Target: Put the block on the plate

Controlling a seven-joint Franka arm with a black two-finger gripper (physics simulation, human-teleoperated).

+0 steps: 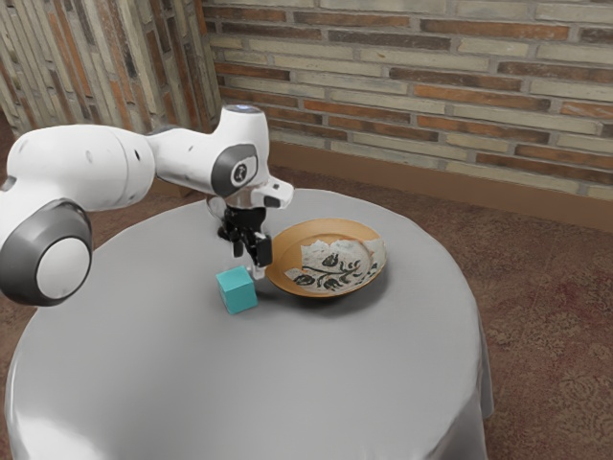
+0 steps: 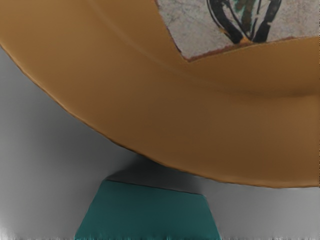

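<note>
In the exterior view, the arm [image 1: 196, 158] is reaching in from the exterior view's left, above the round, grey-covered counter [image 1: 316, 383]. The gripper [image 1: 250, 264] is pointing down near the plate's rim, at about nine o'clock of the plate [image 1: 283, 241]. Whether the fingers are standing open, closed or gripping the block, I cannot tell. The teal block [image 1: 237, 290] is showing at about seven o'clock of the gripper and just below it, outside the plate. From the block, the plate is lying between two and three o'clock. The plate, a shallow orange-brown dish, is resting on the counter; a pale, jagged-edged patch [image 1: 341, 264] with dark leaf shapes is covering part of its inside and running out to the rim at about three o'clock. A brick wall [image 1: 412, 101] is standing behind, at twelve o'clock, and a patterned reddish-brown floor [image 1: 556, 307] is spreading around the counter.

In the wrist view, the plate's curved rim is passing close by the block, with a narrow dark strip of shadow [image 2: 150, 172] lying between the two. The block is showing close under the hand, dark teal and partly cut off. Inside the plate, the pale patch is presenting a corner and some black curved strokes.
</note>
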